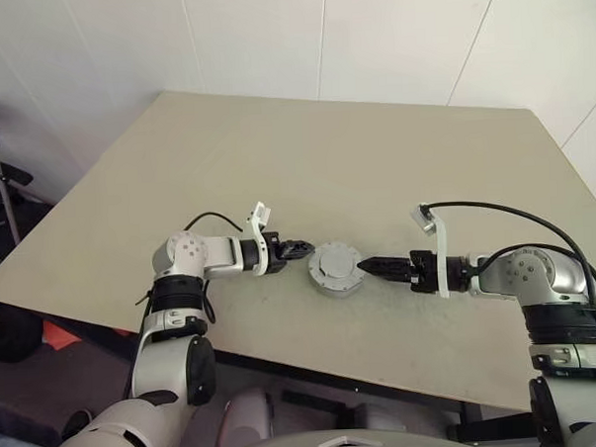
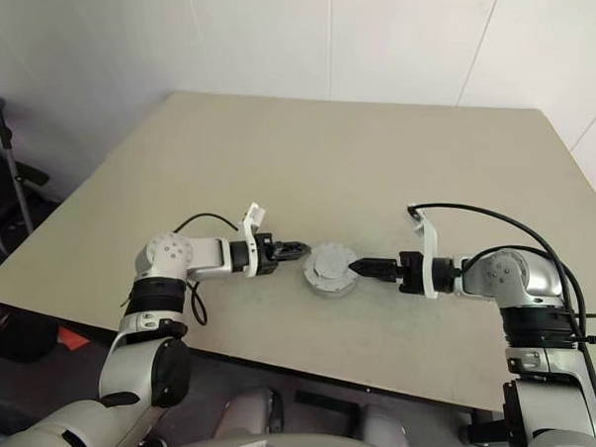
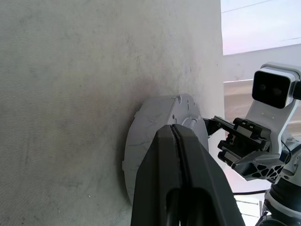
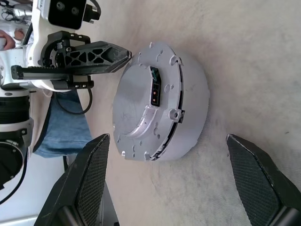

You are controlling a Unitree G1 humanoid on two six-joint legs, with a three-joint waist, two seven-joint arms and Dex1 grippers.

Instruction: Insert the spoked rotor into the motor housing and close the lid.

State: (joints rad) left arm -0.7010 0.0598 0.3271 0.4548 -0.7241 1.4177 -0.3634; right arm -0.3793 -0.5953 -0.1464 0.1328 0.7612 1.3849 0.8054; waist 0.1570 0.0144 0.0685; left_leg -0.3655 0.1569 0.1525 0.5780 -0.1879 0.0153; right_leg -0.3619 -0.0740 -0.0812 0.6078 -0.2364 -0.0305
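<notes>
Two black two-finger grippers: left gripper [image 1: 301, 249] pinched together, right gripper [image 4: 169, 181] spread apart. One round silver-grey motor housing [image 1: 336, 269] between them on beige table [image 1: 374, 161], grey disc lid [image 4: 141, 106] shut, insides hidden.

text: none legible | labels: none | numbers: none | signs: none

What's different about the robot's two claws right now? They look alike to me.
The left gripper has its fingers pressed shut; the right gripper stands wide open. The left gripper reaches in beside one side of the motor housing, whose lid is closed; the right gripper faces it from the opposite side. Both have black fingers, hold nothing, and point toward the housing.
</notes>
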